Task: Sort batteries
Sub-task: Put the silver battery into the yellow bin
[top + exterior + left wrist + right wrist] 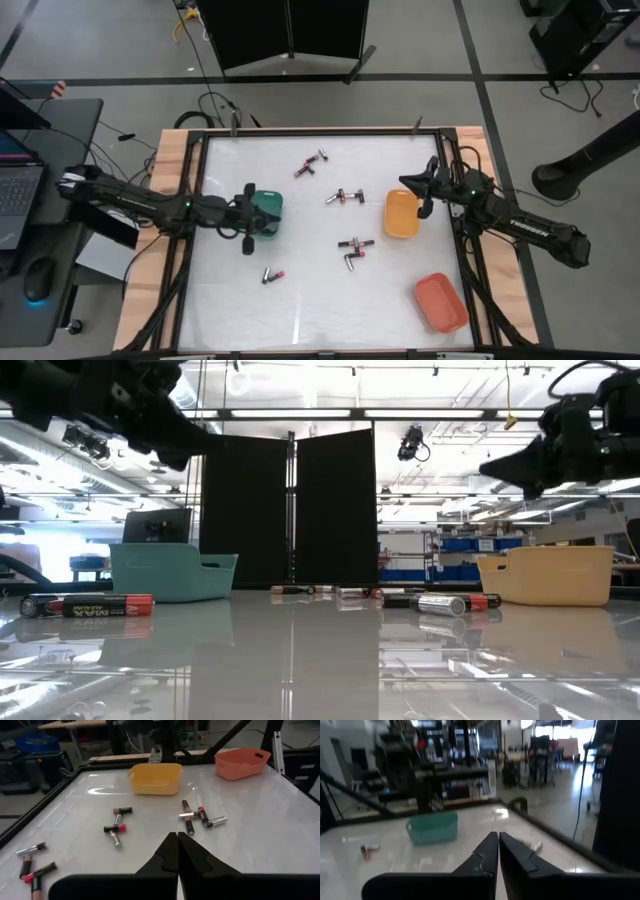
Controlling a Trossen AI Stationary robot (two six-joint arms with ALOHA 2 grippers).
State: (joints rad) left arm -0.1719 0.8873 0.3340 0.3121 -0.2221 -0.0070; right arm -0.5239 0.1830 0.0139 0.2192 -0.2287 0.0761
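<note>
The batteries (349, 196) lay scattered flat on the glossy white tabletop (310, 310): pairs near the middle, four at the far side, one pair at the near side. They looked small, hard, smooth and round, likely to roll or slip, so a pinch across the middle of the body seemed safest. The left claw (248, 240) hung pressed together and empty above the green tray (268, 206). The right claw (424, 210), also pressed together and empty, hung above the yellow tray (400, 228). An orange tray (441, 301) sat apart.
</note>
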